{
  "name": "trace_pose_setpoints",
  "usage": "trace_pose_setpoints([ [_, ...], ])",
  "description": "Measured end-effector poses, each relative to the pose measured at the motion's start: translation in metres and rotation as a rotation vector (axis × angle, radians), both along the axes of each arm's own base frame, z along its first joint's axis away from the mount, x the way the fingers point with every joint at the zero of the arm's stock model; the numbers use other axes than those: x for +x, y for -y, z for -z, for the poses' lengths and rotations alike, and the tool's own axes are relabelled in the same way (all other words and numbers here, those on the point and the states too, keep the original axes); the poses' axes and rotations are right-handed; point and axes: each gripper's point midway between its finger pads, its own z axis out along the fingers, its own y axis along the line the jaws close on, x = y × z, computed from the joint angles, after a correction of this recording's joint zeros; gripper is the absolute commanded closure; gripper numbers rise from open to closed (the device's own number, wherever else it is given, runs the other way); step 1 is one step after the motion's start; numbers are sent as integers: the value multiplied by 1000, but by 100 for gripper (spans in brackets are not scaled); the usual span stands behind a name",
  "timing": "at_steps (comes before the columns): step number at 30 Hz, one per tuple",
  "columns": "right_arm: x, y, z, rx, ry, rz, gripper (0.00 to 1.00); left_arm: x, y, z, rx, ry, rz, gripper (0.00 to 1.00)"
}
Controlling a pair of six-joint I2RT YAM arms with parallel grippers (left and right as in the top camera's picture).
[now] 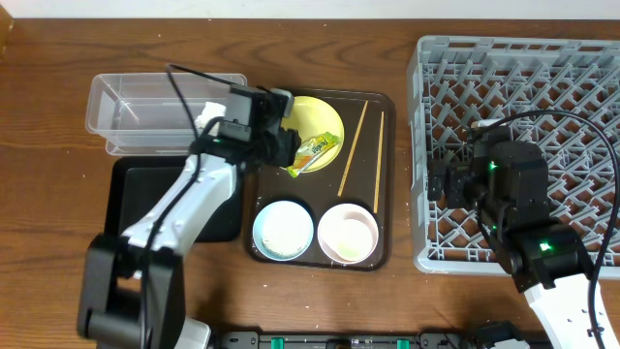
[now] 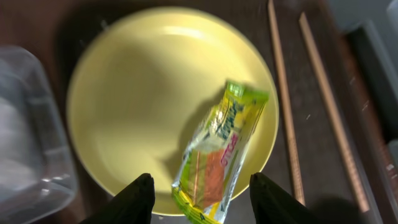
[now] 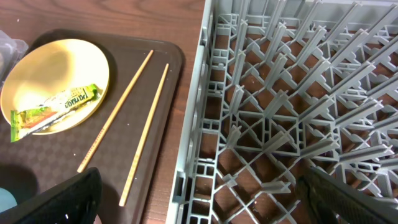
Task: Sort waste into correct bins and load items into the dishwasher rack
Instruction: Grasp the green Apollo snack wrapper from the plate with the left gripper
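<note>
The green-and-yellow snack wrapper lies on the front edge of the round yellow plate. My left gripper is open just above it. In the left wrist view the wrapper lies between the spread fingers, untouched. Two wooden chopsticks lie right of the plate. The light blue bowl and pale pink-white bowl sit in front. My right gripper is open and empty over the left edge of the grey dishwasher rack. The cup and rice are not visible.
Plate, bowls and chopsticks rest on a dark brown serving tray. The clear tub stands at the back left, with a whitish blur inside in the left wrist view. The black tray lies in front of the tub.
</note>
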Motion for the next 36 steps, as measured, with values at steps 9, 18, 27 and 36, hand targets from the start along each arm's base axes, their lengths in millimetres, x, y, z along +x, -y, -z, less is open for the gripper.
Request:
trace_pose_setpoints([
  [9,0,0,0,0,0,0,1,-16,1,59,50,-155,19,52],
  [18,0,0,0,0,0,0,1,-21,7,66,58,-174,39,69],
  [27,0,0,0,0,0,0,1,-22,10,66,59,-171,47,94],
  [36,-1,0,2,-2,-9,0,1,-19,10,56,51,-145,44,94],
])
